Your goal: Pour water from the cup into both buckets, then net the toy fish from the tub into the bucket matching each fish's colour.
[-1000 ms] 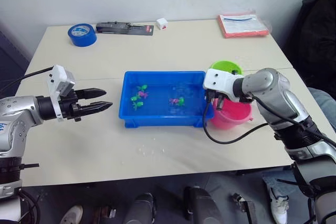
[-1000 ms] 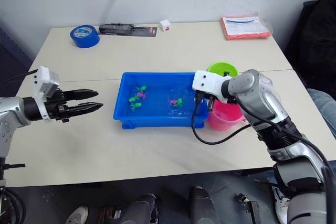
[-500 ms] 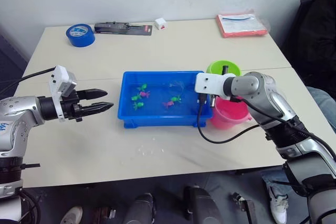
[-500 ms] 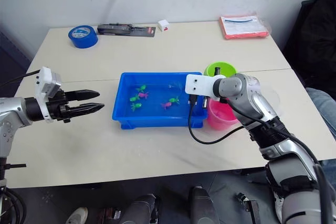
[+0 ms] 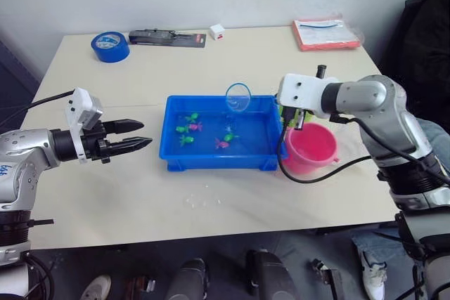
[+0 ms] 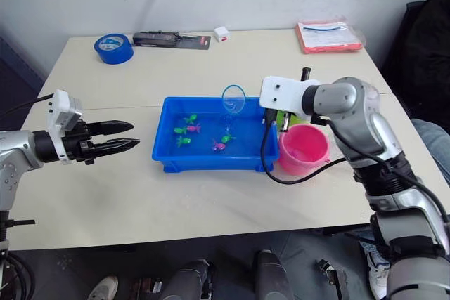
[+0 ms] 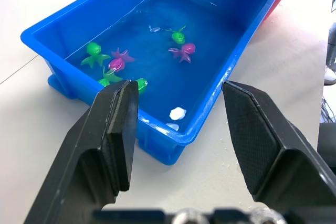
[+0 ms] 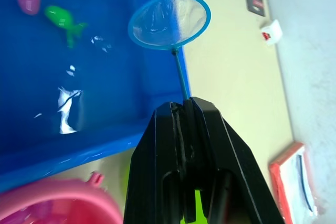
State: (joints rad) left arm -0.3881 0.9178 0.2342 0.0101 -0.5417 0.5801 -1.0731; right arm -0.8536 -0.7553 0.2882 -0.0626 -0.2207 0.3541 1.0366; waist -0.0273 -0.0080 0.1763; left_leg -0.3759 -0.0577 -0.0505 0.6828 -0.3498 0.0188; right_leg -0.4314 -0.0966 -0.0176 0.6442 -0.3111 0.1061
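Observation:
The blue tub [image 5: 176, 157] sits mid-table with water and several small green and pink toy fish [image 5: 222, 144] in it. My right gripper [image 8: 184, 106] is shut on the thin blue handle of the net. The light-blue hoop of the net [image 5: 238, 98] hangs above the tub's far rim, and nothing shows in its mesh. The pink bucket [image 5: 310, 147] stands against the tub's right end. Just a sliver of the green bucket [image 6: 284, 116] peeks out behind my right wrist. My left gripper [image 5: 138, 135] hovers open, left of the tub. The cup is hidden.
Along the far edge of the table lie a blue tape roll [image 5: 110, 46], a black packaged tool [image 5: 167, 37], a small white box [image 5: 216, 31] and a red folder [image 5: 325, 33]. Water drops [image 5: 203, 201] dot the table in front of the tub.
My right gripper has lifted the net out of the water and up over the tub's far rim, uncovering the pink bucket. The fish have drifted. The left arm has stayed put.

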